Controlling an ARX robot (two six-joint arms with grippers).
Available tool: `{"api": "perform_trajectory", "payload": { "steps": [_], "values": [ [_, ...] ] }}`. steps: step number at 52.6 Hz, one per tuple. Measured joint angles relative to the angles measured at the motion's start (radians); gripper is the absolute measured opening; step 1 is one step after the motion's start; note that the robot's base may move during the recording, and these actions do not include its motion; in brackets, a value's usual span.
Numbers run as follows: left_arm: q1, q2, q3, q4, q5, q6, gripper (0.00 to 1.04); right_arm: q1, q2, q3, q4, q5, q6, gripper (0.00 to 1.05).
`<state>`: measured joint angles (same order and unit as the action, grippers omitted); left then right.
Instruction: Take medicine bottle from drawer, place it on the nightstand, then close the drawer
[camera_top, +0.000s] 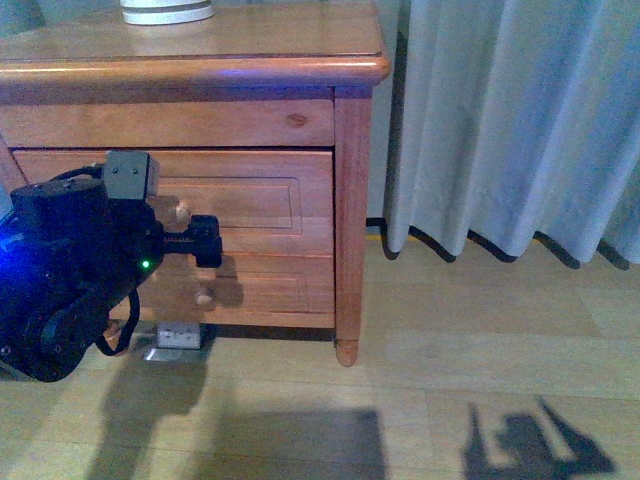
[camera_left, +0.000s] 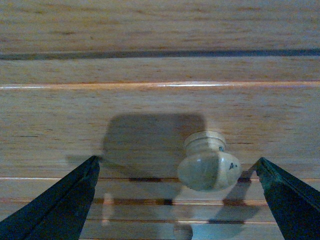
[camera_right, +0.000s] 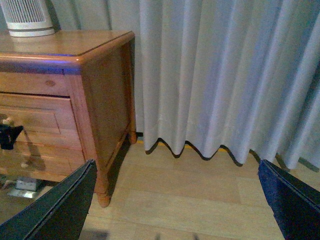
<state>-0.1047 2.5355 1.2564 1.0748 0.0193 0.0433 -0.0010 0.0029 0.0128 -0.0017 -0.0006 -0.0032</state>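
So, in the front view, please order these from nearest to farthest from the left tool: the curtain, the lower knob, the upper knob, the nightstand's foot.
1. Upper knob, right in front of the left tool.
2. Lower knob, just below.
3. Nightstand's foot, low on the right.
4. Curtain, farthest right.
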Motion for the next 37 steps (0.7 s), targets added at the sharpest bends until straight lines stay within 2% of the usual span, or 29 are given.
{"api": "perform_trajectory", "payload": {
  "steps": [37],
  "values": [
    [-0.005,-0.016,-0.006,-0.001,0.000,0.008,0.98,0.000,0.000,0.000,0.000,0.000,0.000,0.98]
  ]
}}
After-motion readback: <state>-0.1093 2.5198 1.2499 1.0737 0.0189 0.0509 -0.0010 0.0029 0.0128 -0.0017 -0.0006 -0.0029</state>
